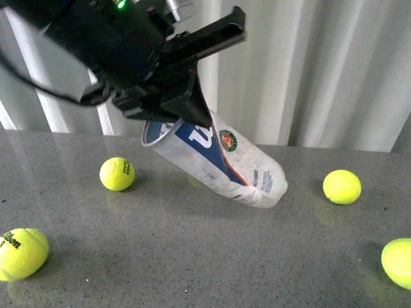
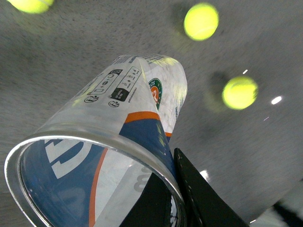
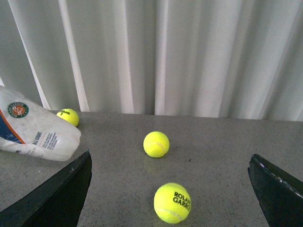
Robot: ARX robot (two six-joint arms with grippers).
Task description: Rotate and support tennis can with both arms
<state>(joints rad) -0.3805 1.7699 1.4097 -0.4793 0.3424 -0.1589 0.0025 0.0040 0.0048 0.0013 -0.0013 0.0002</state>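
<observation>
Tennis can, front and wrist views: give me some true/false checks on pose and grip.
1. The tennis can stands upright on the table. False: it is tilted, open end up.
2. The left gripper has its fingers clamped on the can's open rim. True.
3. The right gripper holds the can's closed end. False: it is open and apart from the can.
4. The front view shows four tennis balls. True.
</observation>
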